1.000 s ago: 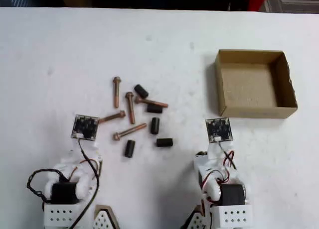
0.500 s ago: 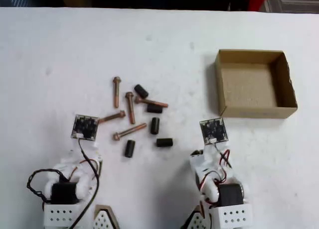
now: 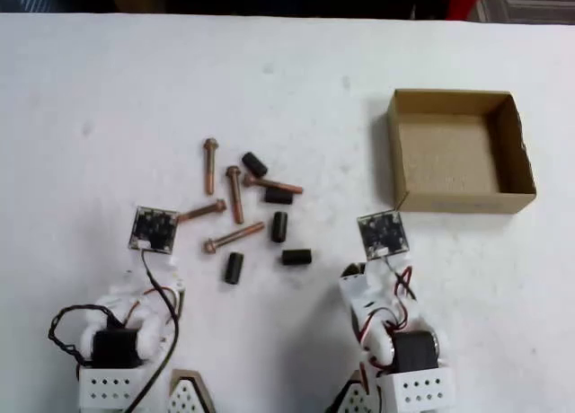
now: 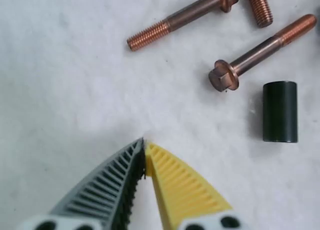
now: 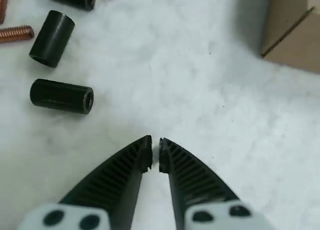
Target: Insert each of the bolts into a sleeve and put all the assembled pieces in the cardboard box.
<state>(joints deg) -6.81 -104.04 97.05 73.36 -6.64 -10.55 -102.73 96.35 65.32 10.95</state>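
Several copper bolts, such as one (image 3: 234,237) nearest the left arm, lie scattered mid-table among several black sleeves (image 3: 279,225). The open cardboard box (image 3: 458,153) stands at the right, with nothing in it. In the left wrist view my left gripper (image 4: 145,146) is shut and holds nothing, just short of a bolt head (image 4: 223,76) and a sleeve (image 4: 280,111). In the right wrist view my right gripper (image 5: 155,153) is shut and empty above bare table. Two sleeves (image 5: 61,96) (image 5: 52,38) lie off to one side and the box corner (image 5: 295,35) to the other.
Both arms (image 3: 126,332) (image 3: 395,328) sit at the table's near edge, one on each side of the pile. White table (image 3: 108,81) stretches free to the left, far side and between the pile and the box.
The right arm's wrist has swung a little to the left, toward the sleeves. The left arm and all the parts have stayed put.
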